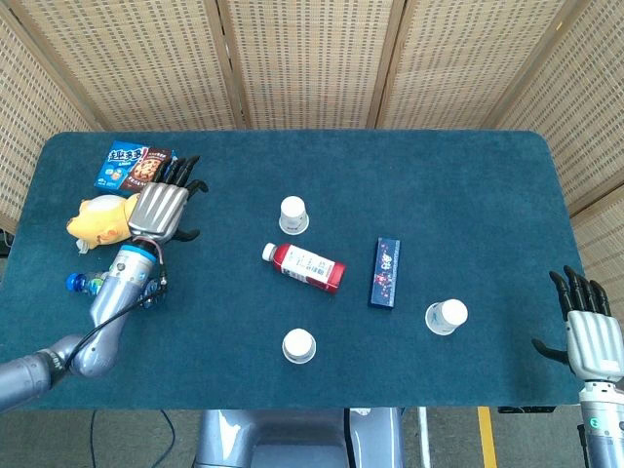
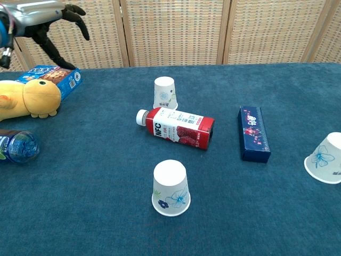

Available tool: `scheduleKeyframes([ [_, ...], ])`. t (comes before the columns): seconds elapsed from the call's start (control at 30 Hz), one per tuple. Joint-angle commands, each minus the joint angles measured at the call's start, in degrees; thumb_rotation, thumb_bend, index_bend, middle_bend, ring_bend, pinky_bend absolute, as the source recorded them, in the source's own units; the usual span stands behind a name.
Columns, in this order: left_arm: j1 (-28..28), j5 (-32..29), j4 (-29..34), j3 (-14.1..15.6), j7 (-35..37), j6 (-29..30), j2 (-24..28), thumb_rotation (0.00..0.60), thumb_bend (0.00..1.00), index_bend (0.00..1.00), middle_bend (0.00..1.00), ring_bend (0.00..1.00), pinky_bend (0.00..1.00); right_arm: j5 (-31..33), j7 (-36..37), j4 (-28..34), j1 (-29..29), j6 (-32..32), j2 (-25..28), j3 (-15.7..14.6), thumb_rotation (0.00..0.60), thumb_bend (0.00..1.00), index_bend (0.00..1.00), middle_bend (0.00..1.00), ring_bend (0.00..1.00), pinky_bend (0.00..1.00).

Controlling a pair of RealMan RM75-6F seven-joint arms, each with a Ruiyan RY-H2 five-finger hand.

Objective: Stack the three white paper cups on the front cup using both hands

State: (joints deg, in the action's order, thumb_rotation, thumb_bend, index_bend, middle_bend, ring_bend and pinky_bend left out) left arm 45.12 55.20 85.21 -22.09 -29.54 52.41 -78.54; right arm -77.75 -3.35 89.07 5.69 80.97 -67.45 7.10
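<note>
The left hand, empty with fingers spread, hovers above the yellow plush and snack box. A juice bottle lies between the back cup and front cup; a blue box lies beside the right cup. The right hand, fingers apart and empty, waits at the blue counter edge.

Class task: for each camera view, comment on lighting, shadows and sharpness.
Head view: even, soft light, faint shadows, the red juice bottle and cups sharp. Chest view: equally even and sharp on the front cup; the left hand at the top edge is cropped, slightly soft.
</note>
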Motion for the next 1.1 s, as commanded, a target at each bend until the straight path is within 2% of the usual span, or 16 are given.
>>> scheduleKeyframes([
  [0.03,4.64,-4.13,-4.24,-0.87,-2.35,-2.89,-3.31,0.6,0.19,0.31,0.0,0.0,0.02,0.31,0.21,-0.11,0.09,-0.3,0.04,0.09,0.6,0.13,0.0,0.0,0.0,0.0],
  [0.23,10.28,-9.86,-9.69,-0.67,-4.2,-7.16,-6.69,0.6,0.19,0.29,0.0,0.0,0.02,0.84,0.78,-0.47,0.22,-0.91,0.03,0.16,0.6,0.13,0.0,0.0,0.0,0.0],
  [0.37,15.8,-14.62,-16.89,-0.29,-6.19,-9.55,-11.59,0.6,0.19,0.28,0.0,0.0,0.02,1.79,1.87,-1.32,0.4,-2.01,0.01,0.3,0.6,0.13,0.0,0.0,0.0,0.0],
  [0.87,28.75,-20.43,-37.04,1.05,-8.57,-16.21,-24.05,0.6,0.19,0.27,0.0,0.0,0.02,4.49,6.41,-3.99,1.17,-5.37,0.16,1.24,0.6,0.13,0.0,0.0,0.0,0.0],
  [1.1,32.38,-22.78,-45.2,1.52,-9.46,-19.73,-28.43,0.6,0.19,0.25,0.0,0.0,0.02,5.18,8.08,-4.54,1.19,-6.0,0.43,1.59,0.6,0.13,0.0,0.0,0.0,0.0],
])
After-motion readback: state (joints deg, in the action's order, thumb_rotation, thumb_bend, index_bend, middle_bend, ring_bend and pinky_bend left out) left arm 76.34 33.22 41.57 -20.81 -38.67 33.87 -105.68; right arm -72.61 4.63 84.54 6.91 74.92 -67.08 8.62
